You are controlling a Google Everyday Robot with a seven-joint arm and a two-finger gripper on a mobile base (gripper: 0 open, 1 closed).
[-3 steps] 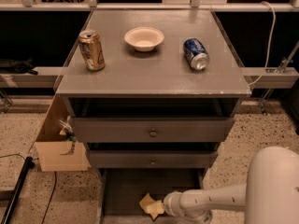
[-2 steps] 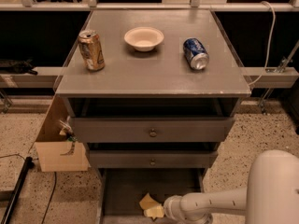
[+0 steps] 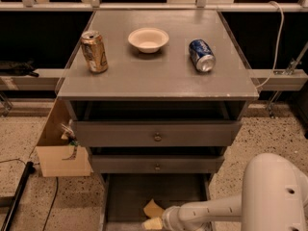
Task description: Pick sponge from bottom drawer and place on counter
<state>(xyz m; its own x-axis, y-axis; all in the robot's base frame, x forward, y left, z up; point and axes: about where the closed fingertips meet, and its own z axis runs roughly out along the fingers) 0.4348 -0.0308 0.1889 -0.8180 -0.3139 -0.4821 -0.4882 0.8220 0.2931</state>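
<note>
- at the bottom centre of the frame, inside the open bottom drawer (image 3: 124, 196): the gripper (image 3: 150, 223), low over the drawer floor; cannot tell whether spread or closed.
- just above it in the frame, touching or nearly so: the sponge (image 3: 154, 208), flat on the drawer floor, apparently not yet lifted.
- risk of shoving the soft sponge toward the back instead of catching it, given the low sideways reach.
- risk of snagging under the two upper drawers (image 3: 192, 134) while lifting out.
- risk of bumping something when setting down on the counter (image 3: 154, 83).
- counted: one sponge; one bowl (image 3: 148, 39), top centre; two cans, gold can (image 3: 94, 52) upright at upper left, blue can (image 3: 201, 55) on its side at upper right; three drawers.
</note>
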